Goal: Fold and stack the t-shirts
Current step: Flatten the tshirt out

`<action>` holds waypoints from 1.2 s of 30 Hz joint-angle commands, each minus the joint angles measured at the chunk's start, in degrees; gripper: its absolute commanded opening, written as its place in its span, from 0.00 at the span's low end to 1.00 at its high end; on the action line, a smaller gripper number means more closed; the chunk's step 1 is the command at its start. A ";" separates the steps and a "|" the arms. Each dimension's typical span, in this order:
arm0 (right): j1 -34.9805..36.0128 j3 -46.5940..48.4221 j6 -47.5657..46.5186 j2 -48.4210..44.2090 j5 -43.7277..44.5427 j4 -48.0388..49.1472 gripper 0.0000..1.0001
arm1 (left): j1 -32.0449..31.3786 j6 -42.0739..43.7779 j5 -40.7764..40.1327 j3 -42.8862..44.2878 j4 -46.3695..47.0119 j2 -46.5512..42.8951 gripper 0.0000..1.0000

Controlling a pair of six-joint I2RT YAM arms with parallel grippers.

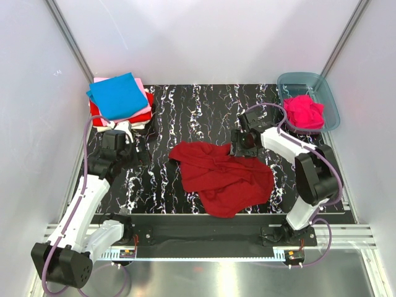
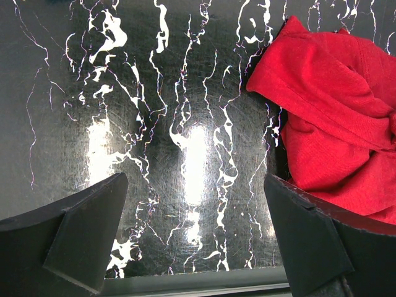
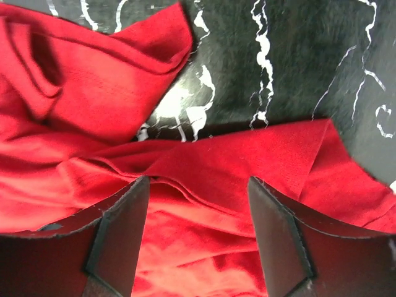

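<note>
Two arms work here. The left gripper [image 2: 195, 204] has its fingers spread wide over bare tabletop, at 9 o'clock from the big shirt. The right gripper [image 3: 198, 210] is also spread, poised over that shirt's 1 o'clock edge; whether it touches the cloth, I cannot tell.

I count six t-shirts. One large dark red shirt [image 1: 223, 176] lies crumpled in the middle of the table. Four sit piled at 10 o'clock: a bright blue shirt [image 1: 117, 96] on top, a pale pink shirt [image 1: 143, 111] under it, a red shirt [image 1: 96, 116] below that, and a white shirt [image 1: 127, 128] poking out at the near side. One hot pink shirt [image 1: 303, 111] is bunched inside the single translucent tub [image 1: 331, 102] at 2 o'clock.

The table [image 1: 185, 105] is black with white marble veining, glossy under the lights, closed in by plain white walls [image 1: 204, 37]
</note>
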 commanded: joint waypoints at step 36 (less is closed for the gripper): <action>-11.25 -15.81 14.86 -11.92 -10.85 9.74 0.66 | -0.66 0.39 -0.08 1.61 0.94 -0.02 0.99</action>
